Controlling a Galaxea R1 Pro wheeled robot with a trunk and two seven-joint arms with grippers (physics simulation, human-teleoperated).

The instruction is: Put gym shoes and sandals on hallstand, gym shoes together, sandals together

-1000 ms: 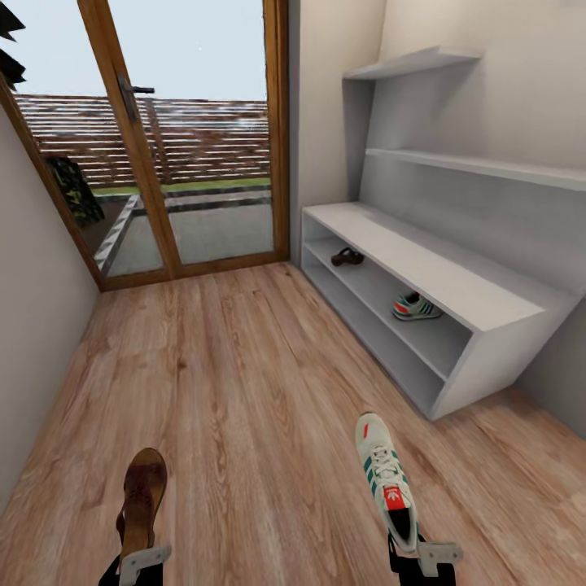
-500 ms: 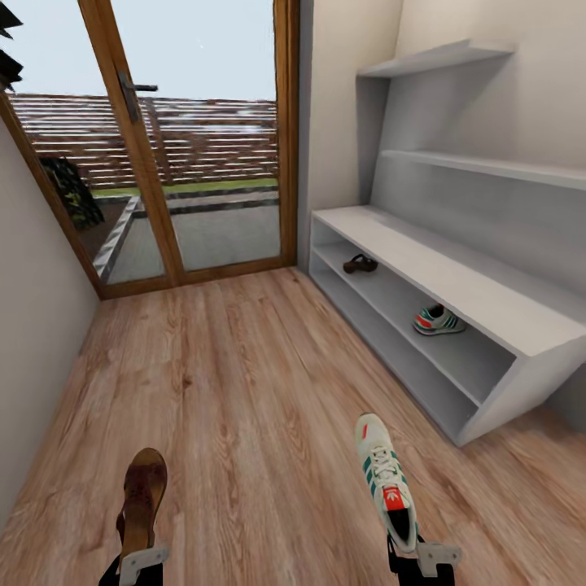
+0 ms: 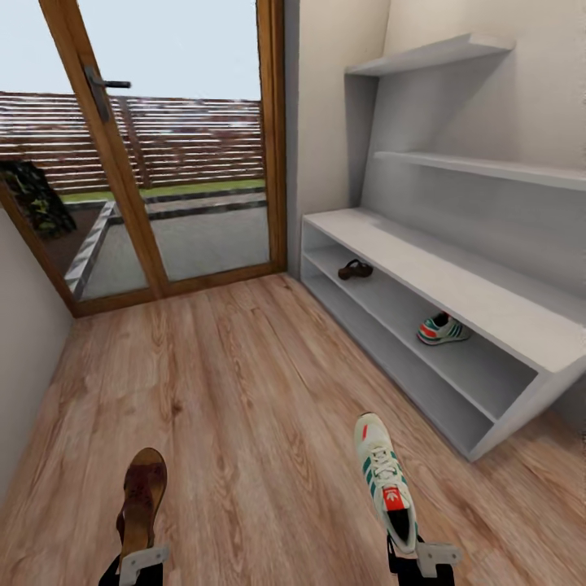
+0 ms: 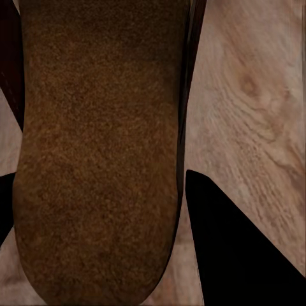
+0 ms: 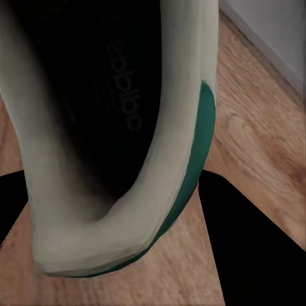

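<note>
Gym shoes: two in all. The near gym shoe (image 3: 384,482), cream-white with green stripes, white laces and a red-orange tongue label, is held up over the corridor floor (image 3: 244,382); the far gym shoe (image 3: 443,330) stands on the hallstand's upper open shelf.
Sandals: two. The near sandal (image 3: 142,496), with a fuzzy brown footbed and dark straps, is carried at lower left; the far sandal (image 3: 355,268) lies on the same shelf, well apart from the far gym shoe.
Left gripper (image 3: 134,567): low at the frame's edge, fingers clamped on the near sandal's heel, toe pointing away.
Right gripper (image 3: 413,560): likewise low, pinching the near gym shoe's heel.
Corridor floor: warm wood-grain planks.
Hallstand (image 3: 456,285): pale grey, flat bench top, two long shelves, ledged back panel.
Glass door (image 3: 163,155): wooden-framed, beyond.
</note>
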